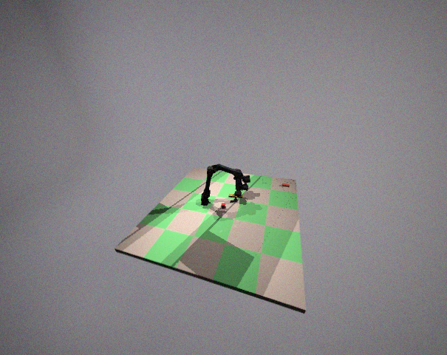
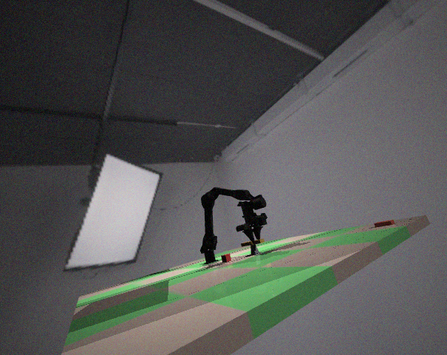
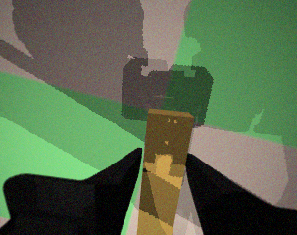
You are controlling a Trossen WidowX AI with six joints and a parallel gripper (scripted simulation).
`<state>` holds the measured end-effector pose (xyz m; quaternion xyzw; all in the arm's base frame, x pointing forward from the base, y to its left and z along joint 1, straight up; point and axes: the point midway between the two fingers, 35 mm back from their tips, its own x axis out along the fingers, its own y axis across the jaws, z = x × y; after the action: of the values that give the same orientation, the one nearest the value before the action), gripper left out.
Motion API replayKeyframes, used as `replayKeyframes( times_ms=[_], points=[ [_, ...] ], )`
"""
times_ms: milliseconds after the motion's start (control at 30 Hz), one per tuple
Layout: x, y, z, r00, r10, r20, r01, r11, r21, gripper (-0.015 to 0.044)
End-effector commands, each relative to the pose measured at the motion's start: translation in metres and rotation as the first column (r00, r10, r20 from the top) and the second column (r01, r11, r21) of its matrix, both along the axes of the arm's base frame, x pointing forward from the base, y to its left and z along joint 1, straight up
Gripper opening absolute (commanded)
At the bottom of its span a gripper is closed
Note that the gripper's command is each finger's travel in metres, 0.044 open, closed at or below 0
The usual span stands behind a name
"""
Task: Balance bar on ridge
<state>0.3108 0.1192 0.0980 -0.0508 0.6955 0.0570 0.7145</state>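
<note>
One bar (image 3: 165,166) sits level atop the ridge (image 2: 253,250), off the table (image 2: 292,282). The end effector (image 3: 163,168) is open, its fingers flanking the bar with slim gaps.

The bar (image 3: 166,166) is a yellow-brown wooden-looking slat with darker mottled patches. In the exterior view it (image 2: 252,242) lies nearly level across a narrow dark ridge (image 2: 253,250), which stands upright on the checked counter (image 2: 292,282), both ends raised off it.
</note>
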Motion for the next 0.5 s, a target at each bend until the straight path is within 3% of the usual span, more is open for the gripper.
replayKeyframes(
  times_ms=[0, 267, 367, 467],
  points=[
    [0.000, 0.000, 0.000, 1.000, 0.000, 0.000, 0.000, 1.000, 0.000, 0.0237],
    [0.000, 0.000, 0.000, 1.000, 0.000, 0.000, 0.000, 1.000, 0.000, 0.0440],
    [0.000, 0.000, 0.002, 1.000, 0.000, 0.000, 0.000, 1.000, 0.000, 0.0440],
    [0.003, 0.001, 0.031, 1.000, 0.000, 0.000, 0.000, 1.000, 0.000, 0.0440]
  ],
)
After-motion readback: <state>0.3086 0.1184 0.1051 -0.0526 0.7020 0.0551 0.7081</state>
